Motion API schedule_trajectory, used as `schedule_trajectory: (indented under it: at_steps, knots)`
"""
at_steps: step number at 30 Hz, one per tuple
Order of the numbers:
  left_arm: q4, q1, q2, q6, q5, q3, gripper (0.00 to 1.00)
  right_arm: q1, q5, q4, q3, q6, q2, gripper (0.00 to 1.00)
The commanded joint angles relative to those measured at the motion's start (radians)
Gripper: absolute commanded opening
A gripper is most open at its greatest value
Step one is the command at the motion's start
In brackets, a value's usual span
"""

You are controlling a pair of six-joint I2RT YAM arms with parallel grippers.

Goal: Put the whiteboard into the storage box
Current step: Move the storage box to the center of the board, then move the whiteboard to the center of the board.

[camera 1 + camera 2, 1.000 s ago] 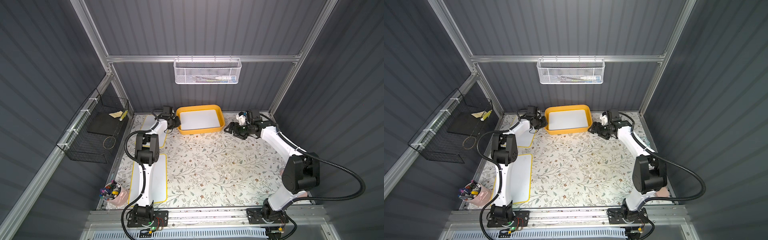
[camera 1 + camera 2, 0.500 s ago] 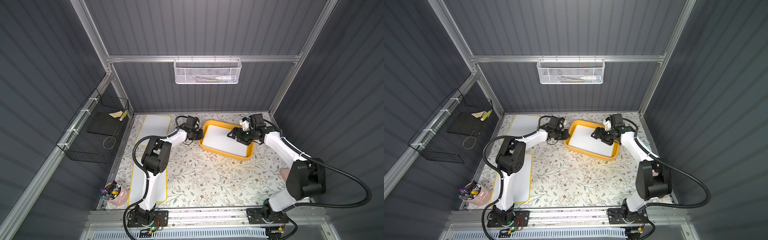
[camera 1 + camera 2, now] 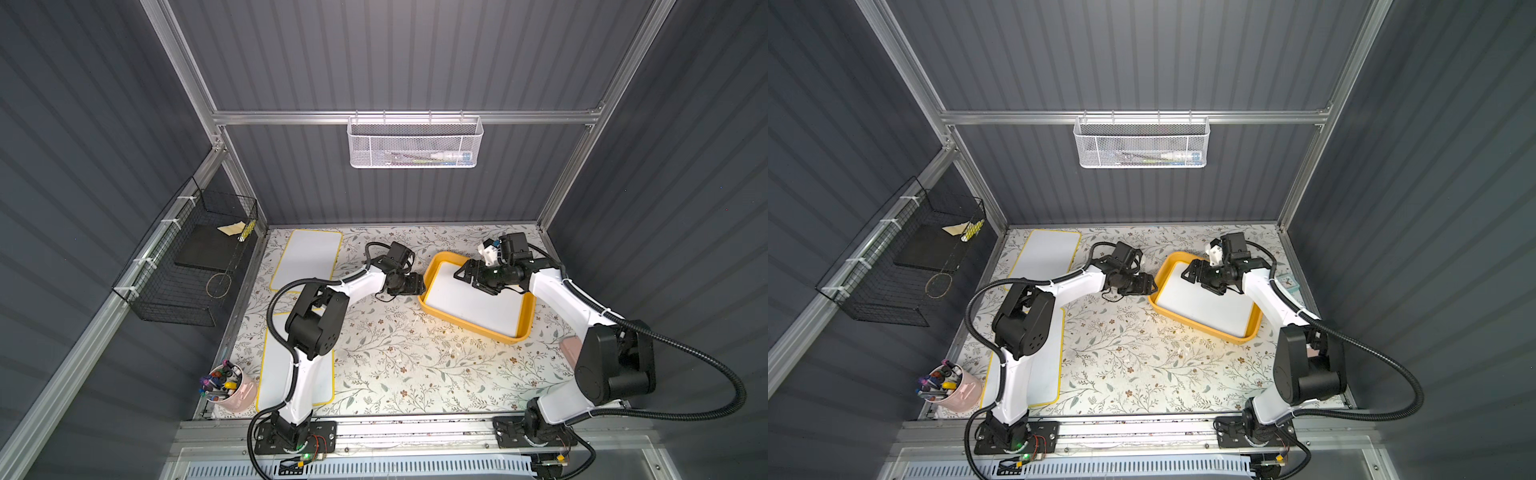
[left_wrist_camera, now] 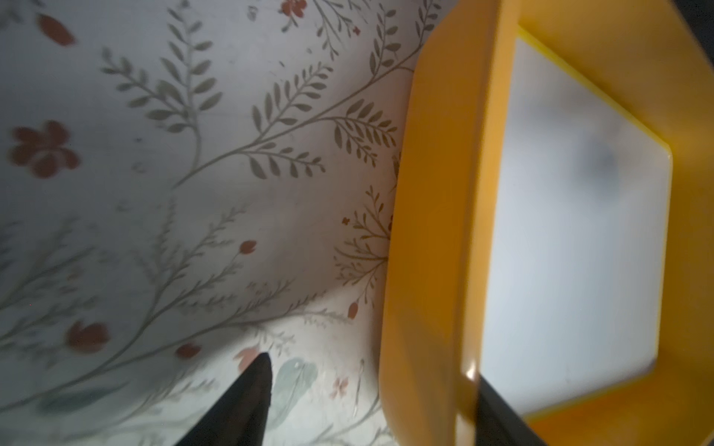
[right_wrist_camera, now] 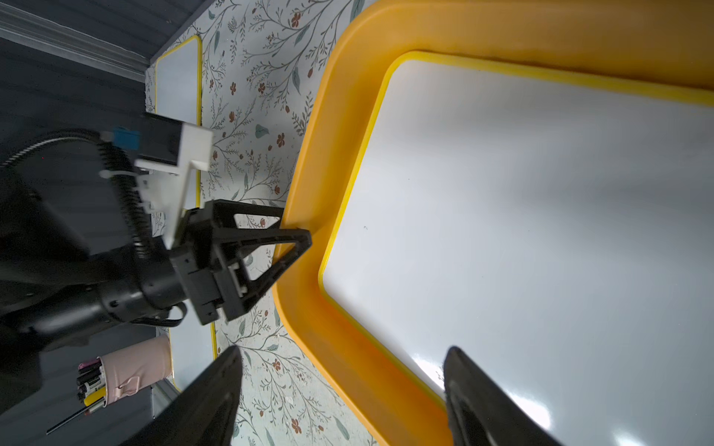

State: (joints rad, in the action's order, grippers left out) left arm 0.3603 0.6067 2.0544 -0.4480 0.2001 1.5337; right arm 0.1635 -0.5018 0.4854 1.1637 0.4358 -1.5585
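Both top views: the storage box point(image 3: 469, 323) point(image 3: 1200, 325) sits skewed on the floral table cover point(image 3: 395, 365). The whiteboard point(image 3: 478, 297) point(image 3: 1208, 299) lies flat inside the box, white face up, with its yellow edging all within the walls. The left gripper point(image 3: 411, 284) point(image 3: 1148, 286) is at the box's short end nearest the left arm. The right gripper point(image 3: 469, 280) point(image 3: 1196, 278) hangs over the box's far corner, above the whiteboard. Jaw gaps are too small to read from up here. The far spare board point(image 3: 311, 259) and near spare board point(image 3: 299, 374) lie well away from the box on the left arm's side (the near one partly under that arm). The pink pen cup point(image 3: 232, 390) is further out on the same side.

Left wrist view: the left gripper point(image 4: 373, 370) has its jaws spread, straddling the wall of the storage box point(image 4: 432, 231). One finger point(image 4: 247, 401) is outside over the cover, clearly apart from the wall. The other is inside the box, right at the inner wall beside the whiteboard point(image 4: 579, 251). Nothing is pinched (contact with the inner wall: cannot tell, blurry).

Right wrist view: the right gripper point(image 5: 344, 351) has its jaws spread wide across the rim of the storage box point(image 5: 320, 154). One finger is outside over the cover, the other above the whiteboard point(image 5: 541, 231). It holds nothing. The left gripper point(image 5: 295, 226) has its tips at the box's outer rim, jaws apart.
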Motion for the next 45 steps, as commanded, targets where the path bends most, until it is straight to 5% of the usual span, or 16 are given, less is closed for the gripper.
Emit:
schedule_trajectory:
  at_steps: [1,15,34,45]
  knots:
    - [0.100,-0.057,-0.179,0.027,-0.156,-0.090,0.72,0.025,-0.033,-0.026,-0.019,-0.025,0.026,0.82]
    - [0.368,-0.218,-0.593,-0.044,-0.494,-0.541,0.76,0.287,0.012,-0.132,-0.018,-0.018,-0.016,0.82]
    - [0.078,-0.228,-0.551,-0.193,-0.137,-0.848,0.73,0.392,-0.018,-0.195,-0.032,0.004,-0.045,0.82]
    - [-0.196,-0.064,-0.429,-0.363,-0.071,-0.813,0.72,0.407,-0.026,-0.202,-0.057,0.018,-0.037,0.82]
